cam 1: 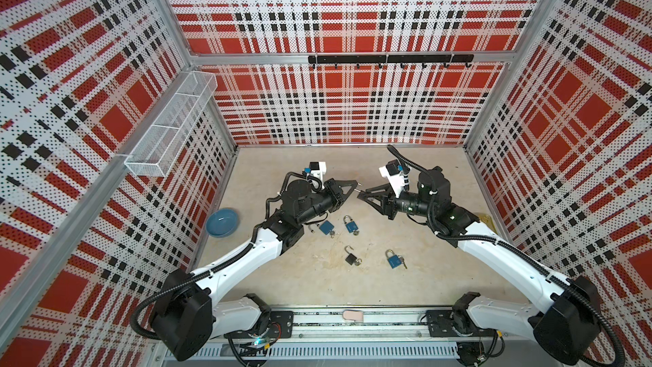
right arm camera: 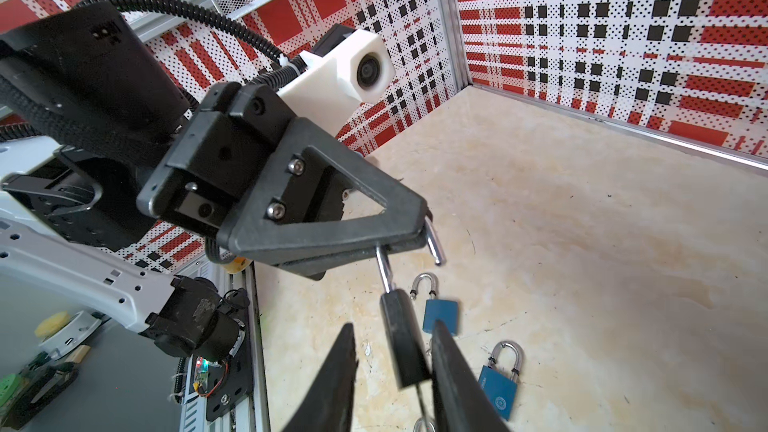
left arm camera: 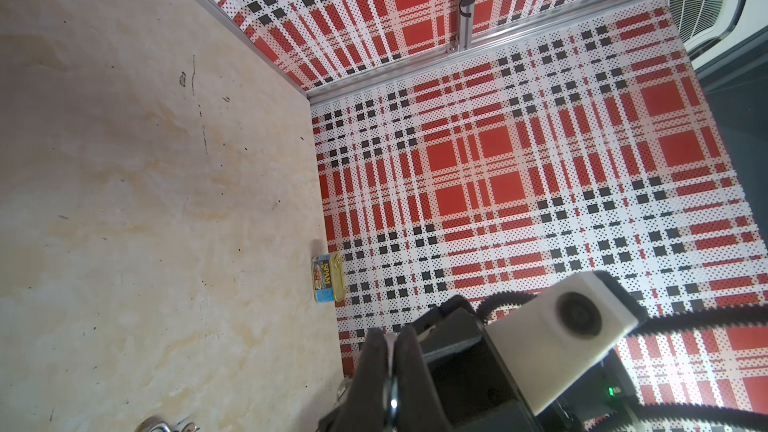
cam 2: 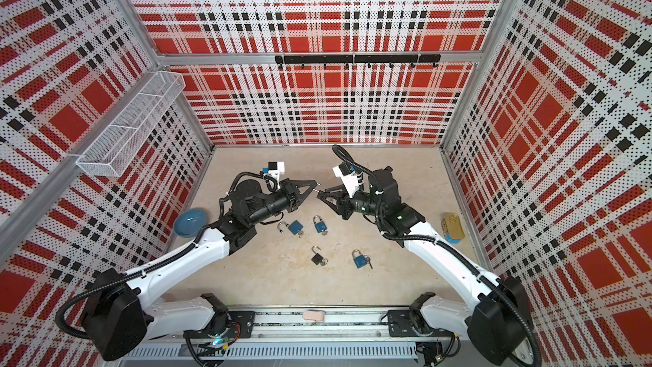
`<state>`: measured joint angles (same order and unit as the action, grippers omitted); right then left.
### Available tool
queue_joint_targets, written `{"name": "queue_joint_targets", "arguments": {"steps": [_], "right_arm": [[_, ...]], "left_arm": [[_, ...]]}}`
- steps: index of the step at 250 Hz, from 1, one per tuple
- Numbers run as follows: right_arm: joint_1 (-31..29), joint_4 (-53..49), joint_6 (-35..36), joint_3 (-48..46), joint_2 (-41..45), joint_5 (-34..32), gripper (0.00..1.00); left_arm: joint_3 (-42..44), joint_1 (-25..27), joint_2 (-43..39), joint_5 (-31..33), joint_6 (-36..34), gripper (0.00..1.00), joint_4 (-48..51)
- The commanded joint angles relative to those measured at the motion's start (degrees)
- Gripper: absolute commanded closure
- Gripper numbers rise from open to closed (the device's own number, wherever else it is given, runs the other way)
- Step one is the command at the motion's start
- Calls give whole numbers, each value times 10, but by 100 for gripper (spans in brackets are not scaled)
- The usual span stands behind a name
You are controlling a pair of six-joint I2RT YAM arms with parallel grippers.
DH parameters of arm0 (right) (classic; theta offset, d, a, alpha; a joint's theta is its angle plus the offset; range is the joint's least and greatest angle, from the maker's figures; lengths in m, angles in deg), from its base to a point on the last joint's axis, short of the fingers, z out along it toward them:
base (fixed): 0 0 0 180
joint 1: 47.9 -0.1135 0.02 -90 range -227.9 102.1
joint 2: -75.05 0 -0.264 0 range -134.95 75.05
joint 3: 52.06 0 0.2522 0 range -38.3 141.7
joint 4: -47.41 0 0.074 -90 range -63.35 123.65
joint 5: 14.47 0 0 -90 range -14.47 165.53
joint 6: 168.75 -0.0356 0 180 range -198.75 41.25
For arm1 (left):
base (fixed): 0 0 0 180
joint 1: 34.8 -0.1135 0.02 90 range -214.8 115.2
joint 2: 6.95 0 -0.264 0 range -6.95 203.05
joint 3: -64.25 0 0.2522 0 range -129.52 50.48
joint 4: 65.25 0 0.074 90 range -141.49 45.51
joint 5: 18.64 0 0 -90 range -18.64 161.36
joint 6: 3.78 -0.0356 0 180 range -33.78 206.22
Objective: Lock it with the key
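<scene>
**Fig.** Small black metal padlock point(right arm camera: 403, 338), held in the air above the beige tabletop point(right arm camera: 582, 243) by its open silver shackle point(right arm camera: 384, 268), on which the left gripper point(right arm camera: 419, 234) was clenched. The right gripper point(right arm camera: 393, 325) stood parted astride the body, not yet gripping. We judged the lock rigid, dense, smooth-sided and free to swing; its flat faces offered the surest hold.
</scene>
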<state>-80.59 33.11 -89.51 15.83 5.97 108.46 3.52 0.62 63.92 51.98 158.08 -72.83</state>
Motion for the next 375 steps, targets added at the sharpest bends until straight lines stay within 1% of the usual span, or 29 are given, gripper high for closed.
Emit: {"name": "queue_joint_targets", "arguments": {"steps": [1,49,97,143,193,251,281,298,314,337,362,375], "right_arm": [[2,36,1,16,-6,21,71],[2,37,-2,15,-12,24,73],[3,38,-6,16,-19,29,70],[3,40,-7,19,-21,32,74],[2,39,-11,20,-27,41,68],[3,38,-12,20,-29,43,67],[3,39,-13,21,-29,46,74],[3,40,-13,21,-30,49,74],[3,40,-16,21,-32,51,70],[3,43,-17,22,-33,51,69],[3,44,-19,23,-35,54,70],[3,44,-20,23,-36,56,73]], "left_arm": [[1,3,-12,7,23,100,-29],[8,2,-7,7,30,100,-42],[16,1,-3,8,45,100,-63],[18,0,-3,10,49,100,-68],[24,-1,-4,16,56,100,-77],[35,-2,-8,25,67,100,-90],[35,-1,-8,25,67,100,-90],[35,-2,-9,26,68,100,-91],[36,-1,-11,29,69,100,-91],[37,-2,-12,30,70,100,-93],[38,-2,-14,33,71,100,-94],[38,-2,-14,34,70,100,-94]]}}
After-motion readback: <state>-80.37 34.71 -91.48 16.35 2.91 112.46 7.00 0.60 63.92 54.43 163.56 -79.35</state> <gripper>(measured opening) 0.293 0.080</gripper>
